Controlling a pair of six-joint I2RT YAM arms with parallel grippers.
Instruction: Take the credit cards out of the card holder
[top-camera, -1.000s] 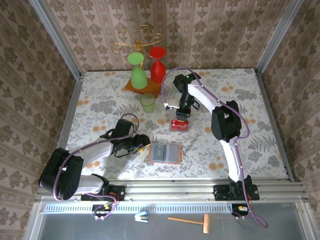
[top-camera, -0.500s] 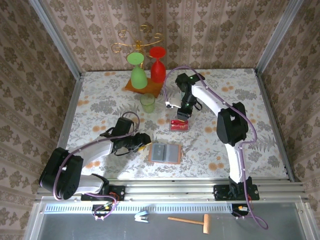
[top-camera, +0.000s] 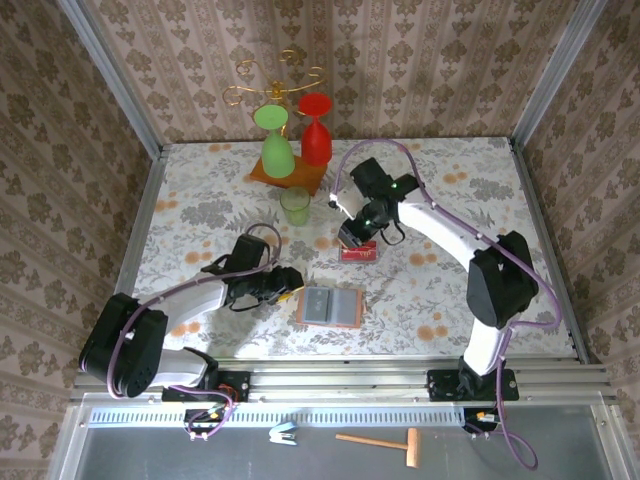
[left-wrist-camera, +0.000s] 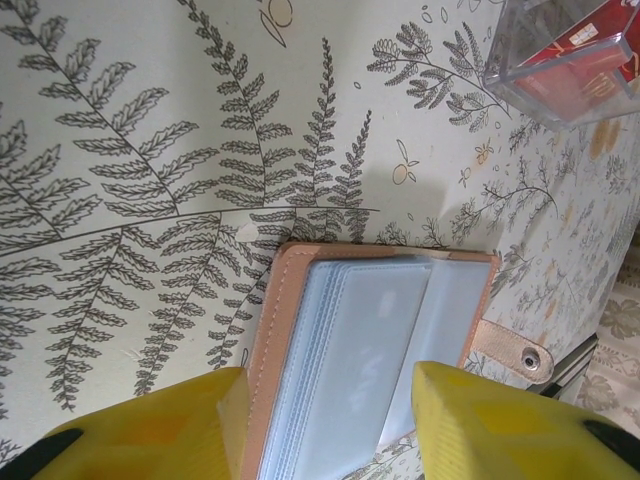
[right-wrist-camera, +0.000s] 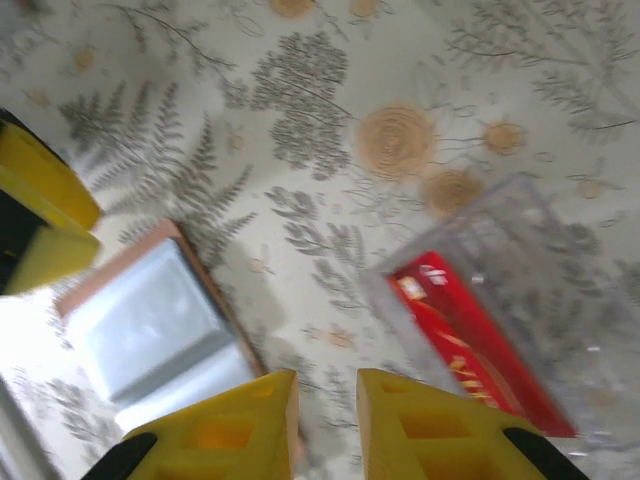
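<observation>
Left gripper (top-camera: 287, 287): I see it low over the table (top-camera: 200, 190), just beside the left edge of the card holder (top-camera: 330, 306); its jaws are about half open with nothing gripped.
Left wrist view: the card holder lies open and flat ahead of the two yellow fingers (left-wrist-camera: 150, 430), tan rim around pale grey-blue sleeves, its snap tab sticking out on the right side.
Right gripper (top-camera: 352, 232): it hangs over the back-left corner of the clear box (top-camera: 358, 253), well up the table from the holder; I read the jaws as almost closed, a thin gap, nothing between them.
Credit cards (right-wrist-camera: 460, 340): a red stack inside the clear box, apart from the holder.
Other things: a green cup (top-camera: 295, 205) stands near the box; a green glass (top-camera: 276, 140) and a red glass (top-camera: 316, 128) hang upside down from a gold rack with a wooden base (top-camera: 300, 182) at the back.
</observation>
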